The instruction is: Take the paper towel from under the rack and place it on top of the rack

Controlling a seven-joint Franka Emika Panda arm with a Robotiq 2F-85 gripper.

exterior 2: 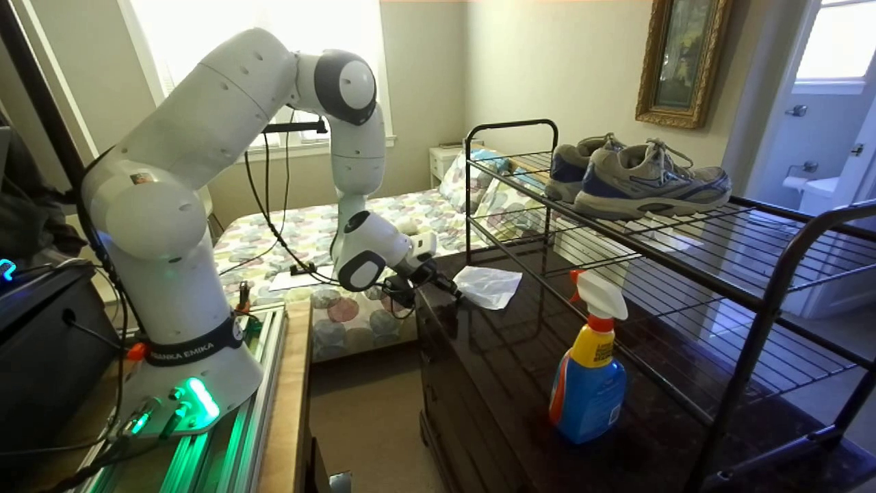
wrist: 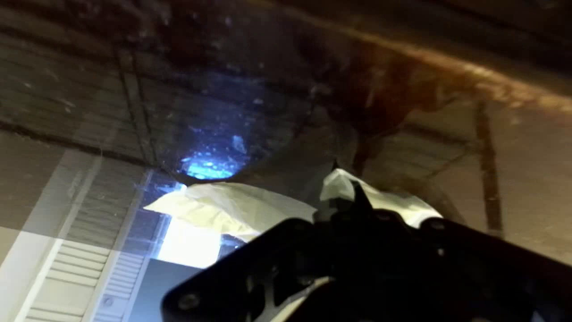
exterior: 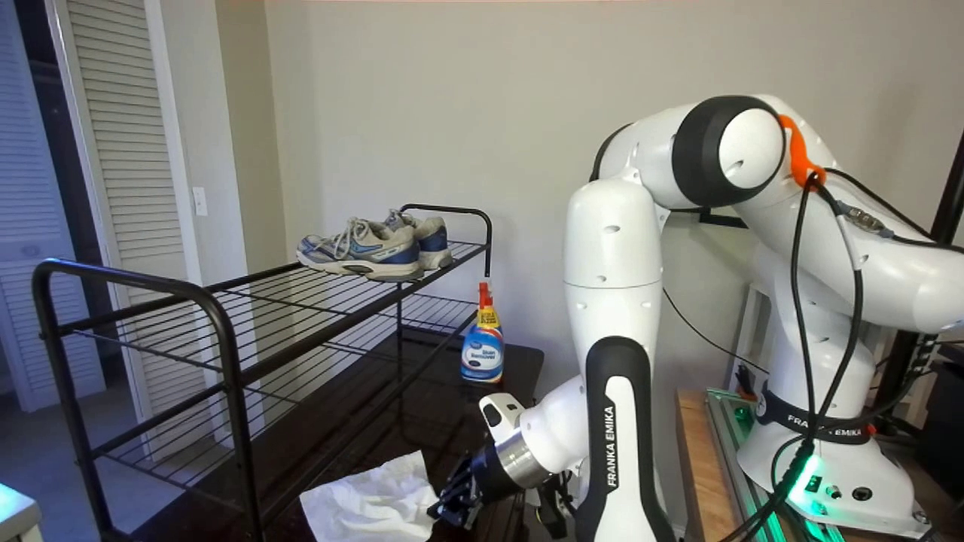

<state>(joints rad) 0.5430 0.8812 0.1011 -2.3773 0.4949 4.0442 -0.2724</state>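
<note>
the white arm (exterior: 614, 233) reads franka emika along one link and around its base. the glossy dark table (exterior 2: 493, 352) bears the black wire rack (exterior: 331, 327), with shoes (exterior: 361, 252) on its top shelf. the spray bottle (exterior: 482, 354) beside it says stain remover; the print on its yellow neck is too small to read. the paper towel (exterior: 369, 500), thin, white and creased, is at the rack's arm-facing side; whether partly under it, i cannot tell. the gripper (exterior 2: 457, 293) has its fingers narrow, pinching one edge of the towel.
</note>
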